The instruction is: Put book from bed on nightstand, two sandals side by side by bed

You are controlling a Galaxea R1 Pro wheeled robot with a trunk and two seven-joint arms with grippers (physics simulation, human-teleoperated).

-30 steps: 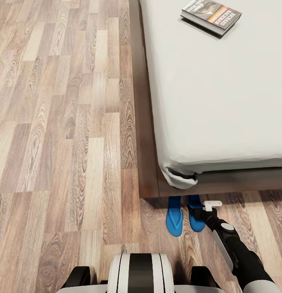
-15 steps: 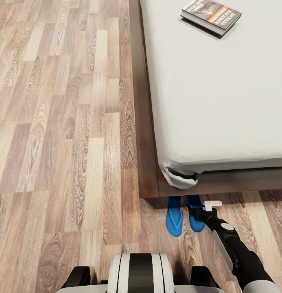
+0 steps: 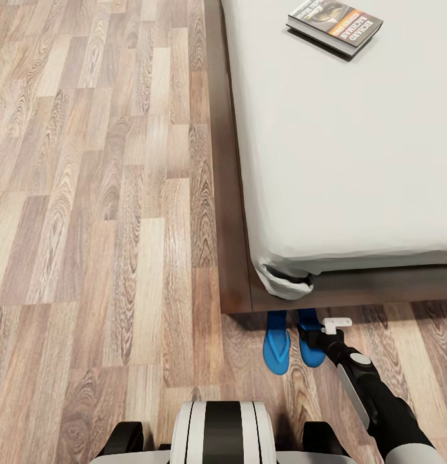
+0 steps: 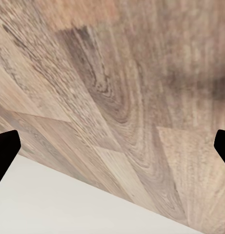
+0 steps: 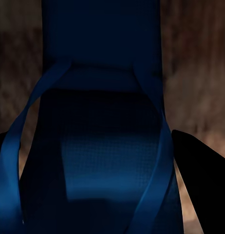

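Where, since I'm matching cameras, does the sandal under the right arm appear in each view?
Head: sandal low, right of centre, by the bed corner, under the right gripper.
Right wrist: its straps and sole, close up.
Left wrist: wood-plank floor.
Shared landmark: that floor.

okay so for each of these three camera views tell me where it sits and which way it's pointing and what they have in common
Head view: high on the robot, looking down at the floor, the bed corner, the book and two sandals; its base and right arm show.
Left wrist view: near the left gripper, facing wood floor; dark fingertips at both edges.
Right wrist view: near the right gripper, close above one blue sandal.
Shared: head and right wrist views both show that sandal.
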